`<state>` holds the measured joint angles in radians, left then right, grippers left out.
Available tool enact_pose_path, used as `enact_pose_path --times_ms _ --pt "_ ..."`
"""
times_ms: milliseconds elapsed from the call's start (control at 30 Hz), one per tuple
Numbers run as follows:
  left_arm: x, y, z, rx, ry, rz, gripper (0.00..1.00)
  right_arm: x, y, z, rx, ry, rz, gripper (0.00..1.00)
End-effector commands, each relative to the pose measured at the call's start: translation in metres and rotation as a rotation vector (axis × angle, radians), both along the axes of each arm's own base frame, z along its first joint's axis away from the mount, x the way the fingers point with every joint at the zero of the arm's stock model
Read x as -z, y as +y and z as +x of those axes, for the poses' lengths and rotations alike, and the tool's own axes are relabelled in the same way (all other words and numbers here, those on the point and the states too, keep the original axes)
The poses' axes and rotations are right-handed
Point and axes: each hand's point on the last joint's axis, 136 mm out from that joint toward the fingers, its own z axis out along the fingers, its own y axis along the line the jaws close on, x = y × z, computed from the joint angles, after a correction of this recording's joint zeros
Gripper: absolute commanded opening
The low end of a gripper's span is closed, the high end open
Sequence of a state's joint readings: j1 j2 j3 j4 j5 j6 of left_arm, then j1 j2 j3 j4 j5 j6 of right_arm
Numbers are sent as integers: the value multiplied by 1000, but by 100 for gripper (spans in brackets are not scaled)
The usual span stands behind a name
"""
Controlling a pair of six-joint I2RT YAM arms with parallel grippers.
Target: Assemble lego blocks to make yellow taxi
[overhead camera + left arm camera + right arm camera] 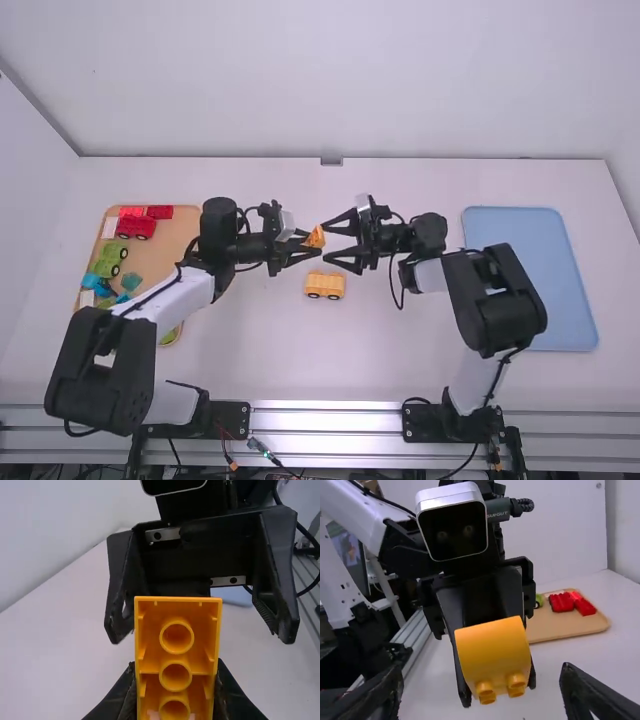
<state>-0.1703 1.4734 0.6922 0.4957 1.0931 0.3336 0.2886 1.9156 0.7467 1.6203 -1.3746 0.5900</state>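
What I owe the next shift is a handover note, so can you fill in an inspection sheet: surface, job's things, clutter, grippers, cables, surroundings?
Surface: white table; no spills seen.
Job's things: yellow-orange block held above the table; wheeled yellow-orange base on it.
Clutter: tan tray with red pieces, green pieces and blue pieces; blue tray opposite.
Grippers: left gripper shut on the block; right gripper open, facing it.
Cables: black cable loops beside the right gripper; others along both arms and by the metal rail.
Surroundings: white walls; no hands seen.
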Motion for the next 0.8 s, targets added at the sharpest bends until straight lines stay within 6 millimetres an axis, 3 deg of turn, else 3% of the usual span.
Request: enact_pose_path --times_ms 0,100,333,600,767 --pt "8 -3 -6 41 7 -7 2 -8 6 1 -24 4 3 66" --pt "7 -7 -10 84 -8 -26 2 -10 10 -1 -44 -7 3 56" --pt "10 -7 -6 74 16 -36 2 -10 10 -1 -42 -17 5 45" --pt "1 -8 -3 67 12 -60 2 -9 11 -3 -50 -37 5 43" --pt "0 -8 -2 62 34 -70 2 -8 10 -4 -54 -55 4 34"
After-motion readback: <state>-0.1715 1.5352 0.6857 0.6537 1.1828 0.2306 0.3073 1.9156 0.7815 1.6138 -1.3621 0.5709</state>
